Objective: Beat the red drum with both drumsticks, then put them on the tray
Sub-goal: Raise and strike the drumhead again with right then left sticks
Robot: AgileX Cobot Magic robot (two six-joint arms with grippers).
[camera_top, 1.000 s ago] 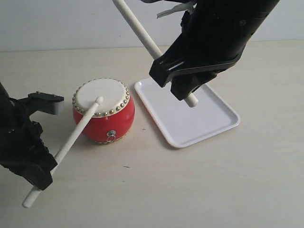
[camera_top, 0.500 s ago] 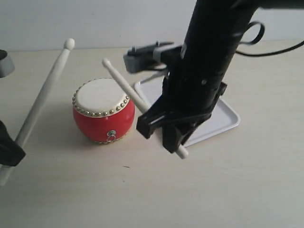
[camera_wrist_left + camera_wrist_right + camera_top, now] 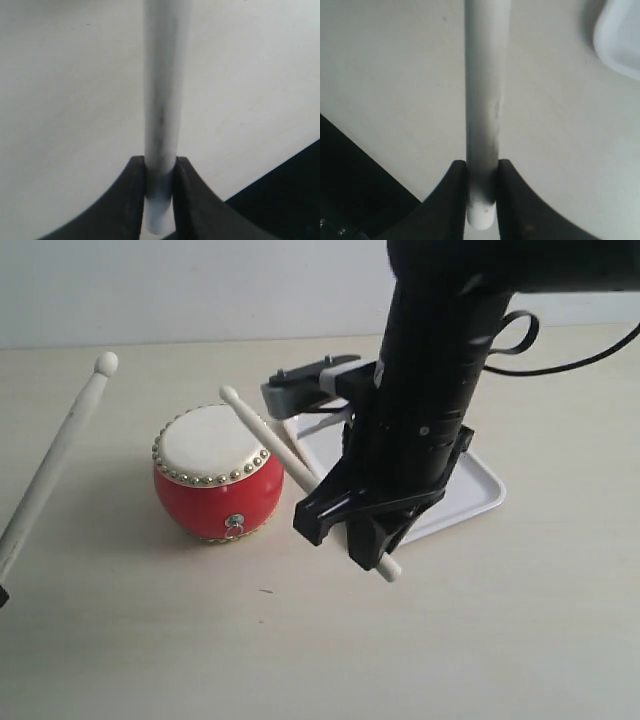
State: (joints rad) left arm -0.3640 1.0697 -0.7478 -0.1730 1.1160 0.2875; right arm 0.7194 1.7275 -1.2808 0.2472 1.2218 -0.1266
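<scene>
The red drum (image 3: 218, 475) is sat left of centre on the counter (image 3: 450, 640), tray (image 3: 470, 485) just to its right. The right drumstick (image 3: 270, 435) is clamped in the right end effector (image 3: 482, 167), tip by the skin's far edge. The left drumstick (image 3: 55, 465) is pinched by the left end effector (image 3: 160, 166), raised at far left. Looks like mid-beating; nothing's been laid on the tray yet.

surface: pale beige tabletop (image 3: 150, 640) | backdrop: plain light grey wall (image 3: 200, 280) | light: soft, even
</scene>
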